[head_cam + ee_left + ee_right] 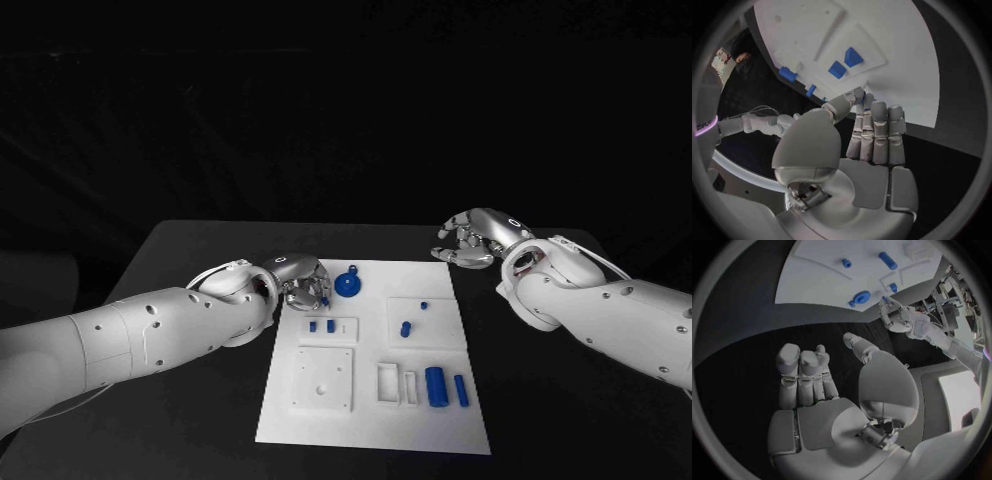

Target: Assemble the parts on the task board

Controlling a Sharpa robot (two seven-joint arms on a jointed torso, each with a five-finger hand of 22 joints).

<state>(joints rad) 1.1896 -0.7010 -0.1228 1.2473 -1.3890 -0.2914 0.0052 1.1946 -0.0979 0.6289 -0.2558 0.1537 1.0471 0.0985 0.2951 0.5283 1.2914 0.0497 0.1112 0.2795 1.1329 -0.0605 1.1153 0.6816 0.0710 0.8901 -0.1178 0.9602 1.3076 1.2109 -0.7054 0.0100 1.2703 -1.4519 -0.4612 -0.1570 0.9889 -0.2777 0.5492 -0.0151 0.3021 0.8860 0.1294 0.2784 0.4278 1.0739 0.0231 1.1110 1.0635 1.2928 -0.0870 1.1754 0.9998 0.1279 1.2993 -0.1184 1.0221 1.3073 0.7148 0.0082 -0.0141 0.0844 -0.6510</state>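
The white task board (368,420) lies mid-table with blue parts on it: a round knobbed piece (349,285), small pegs (407,327) and two cylinders (436,385). My left hand (296,285) hovers at the board's far left edge beside the round piece. In the left wrist view this hand (867,145) keeps its fingers straight and together, and the thumb presses a sliver of a small blue part (861,98) against a fingertip. My right hand (476,240) hangs over the black table just past the board's far right corner, fingers loosely bent, holding nothing.
A raised square block (323,378) and a rectangular frame (389,383) sit on the board's near half. The right wrist view shows the board (829,275), the round piece (859,297) and my left hand (898,317) beyond it. Bare black table (188,420) flanks the board.
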